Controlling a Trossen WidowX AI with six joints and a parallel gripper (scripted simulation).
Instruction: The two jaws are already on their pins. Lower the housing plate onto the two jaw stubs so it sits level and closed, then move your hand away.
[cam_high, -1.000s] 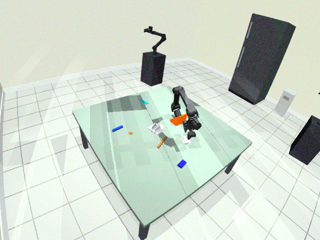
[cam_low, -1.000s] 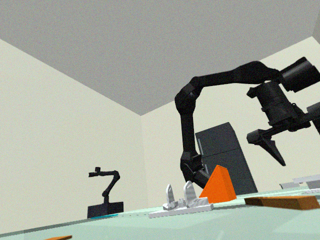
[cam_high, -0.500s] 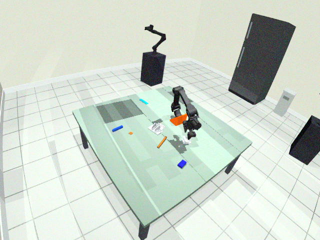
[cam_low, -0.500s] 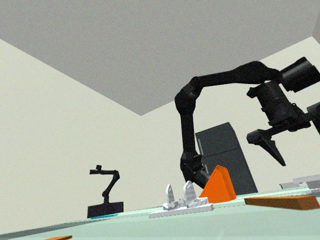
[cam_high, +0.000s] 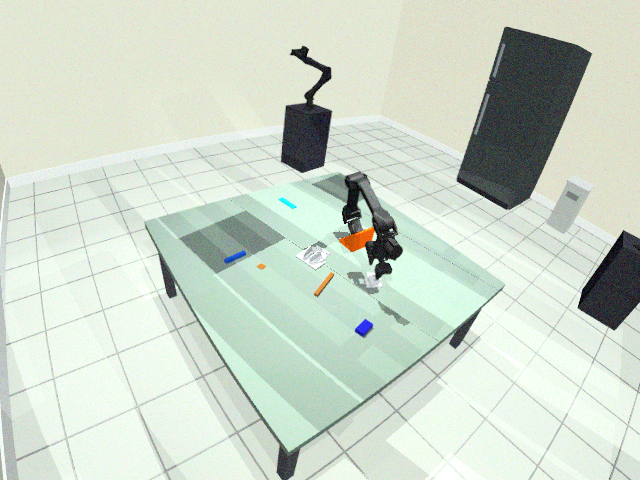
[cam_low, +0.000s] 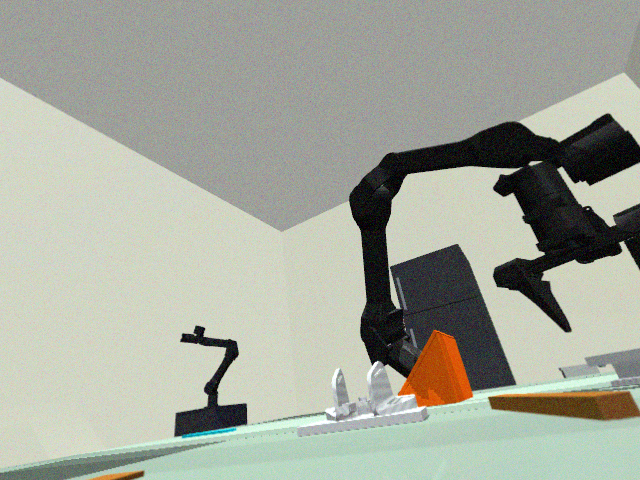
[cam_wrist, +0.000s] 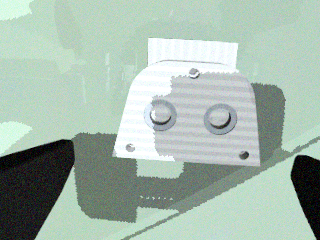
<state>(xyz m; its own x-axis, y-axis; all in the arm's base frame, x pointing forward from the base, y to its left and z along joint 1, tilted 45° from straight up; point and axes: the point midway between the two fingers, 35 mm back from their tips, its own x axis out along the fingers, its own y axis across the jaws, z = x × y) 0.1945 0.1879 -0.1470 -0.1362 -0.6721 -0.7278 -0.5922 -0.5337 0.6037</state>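
Observation:
The white housing plate (cam_wrist: 190, 135) (cam_high: 372, 280) has two round ringed features and three small holes. It lies flat over the table, with a white tab showing beyond its narrow edge in the wrist view. My gripper (cam_wrist: 183, 159) (cam_high: 375, 269) is open and empty above the plate, its dark fingers wide to either side. The white base (cam_high: 302, 256) (cam_low: 361, 424) stands apart from the plate. Its two jaws stand up side by side; the left jaw (cam_low: 339, 387) and right jaw (cam_low: 378, 384) have nothing over them. The jaw stubs are too small to make out clearly.
An orange wedge (cam_high: 356, 240) (cam_low: 439, 374) stands between the base and my arm. An orange bar (cam_high: 324, 284) (cam_low: 547, 404) lies in front. A blue block (cam_high: 363, 327), blue cylinder (cam_high: 235, 256), small orange tile (cam_high: 261, 266) and cyan strip (cam_high: 287, 203) (cam_low: 209, 432) lie around the table.

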